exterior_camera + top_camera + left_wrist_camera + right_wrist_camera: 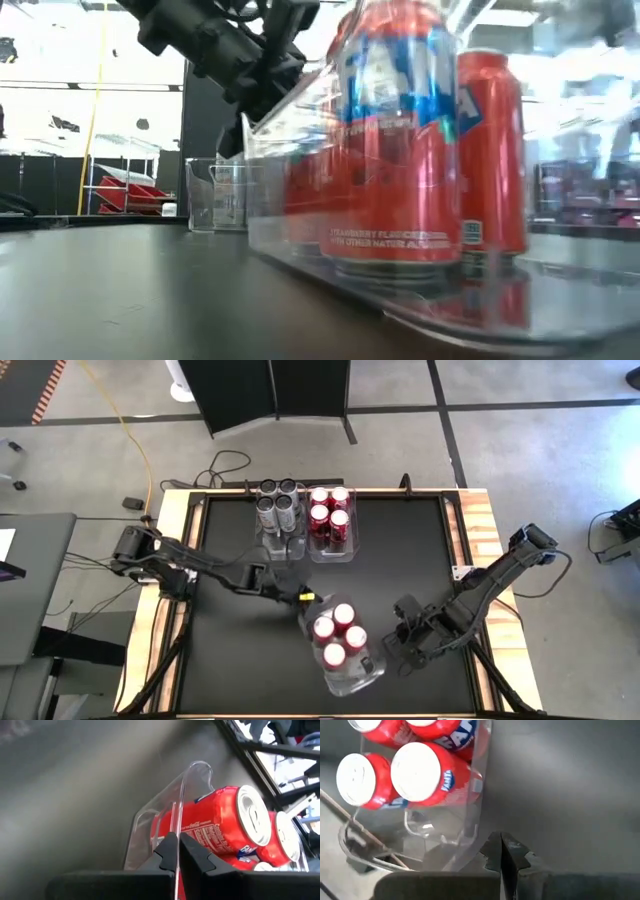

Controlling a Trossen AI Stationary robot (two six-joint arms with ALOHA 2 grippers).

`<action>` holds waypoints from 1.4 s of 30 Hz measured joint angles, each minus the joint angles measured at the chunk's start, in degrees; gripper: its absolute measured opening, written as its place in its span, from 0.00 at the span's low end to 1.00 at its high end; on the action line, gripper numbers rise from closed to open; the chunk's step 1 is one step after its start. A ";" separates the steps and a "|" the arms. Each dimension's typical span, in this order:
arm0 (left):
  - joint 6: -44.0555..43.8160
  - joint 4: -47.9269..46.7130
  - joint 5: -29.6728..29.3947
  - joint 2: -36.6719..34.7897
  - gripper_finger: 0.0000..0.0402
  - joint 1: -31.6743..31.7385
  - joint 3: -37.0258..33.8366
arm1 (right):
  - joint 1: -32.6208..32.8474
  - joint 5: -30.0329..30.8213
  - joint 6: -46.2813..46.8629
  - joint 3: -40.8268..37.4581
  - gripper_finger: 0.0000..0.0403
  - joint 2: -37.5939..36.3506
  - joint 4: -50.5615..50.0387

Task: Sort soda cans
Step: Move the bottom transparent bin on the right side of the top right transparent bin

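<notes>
Nearest the low camera, red cans [400, 140] stand upright inside a clear bin [300, 215], its wall running back across the black worktop [120, 290]. From above I count four red cans [340, 634] in that bin [352, 678], which sits near the front edge, skewed to the worktop's sides. My left end effector [303, 600] is at the bin's far-left corner; in the left wrist view its fingers [166, 854] are pressed together on the bin's thin wall [176, 820], with two red cans [220, 822] just behind it. My right end effector [398, 640] sits just beside the bin's right side; in the right wrist view its fingers [492, 851] are pressed together over bare worktop, clear of the bin's edge [475, 805]. At the back edge, four silver cans [279, 504] fill one bin and four red cans [330, 512] the bin touching it.
</notes>
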 joint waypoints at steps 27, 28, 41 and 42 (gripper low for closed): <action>4.62 -16.76 -1.16 -12.70 0.36 2.06 0.22 | -35.30 -6.83 -48.61 0.02 0.45 0.88 16.69; 4.44 -19.85 -3.30 -13.84 0.36 1.52 0.20 | -35.87 -7.69 -49.53 0.02 0.44 1.37 16.55; -2.55 -24.22 -8.46 -17.42 0.35 -3.95 -0.61 | -35.33 -9.96 -55.39 -0.02 0.39 9.82 18.38; -3.28 -24.43 -9.11 -17.40 0.35 -4.39 -0.88 | -35.09 -10.04 -55.80 -0.02 0.39 10.15 18.18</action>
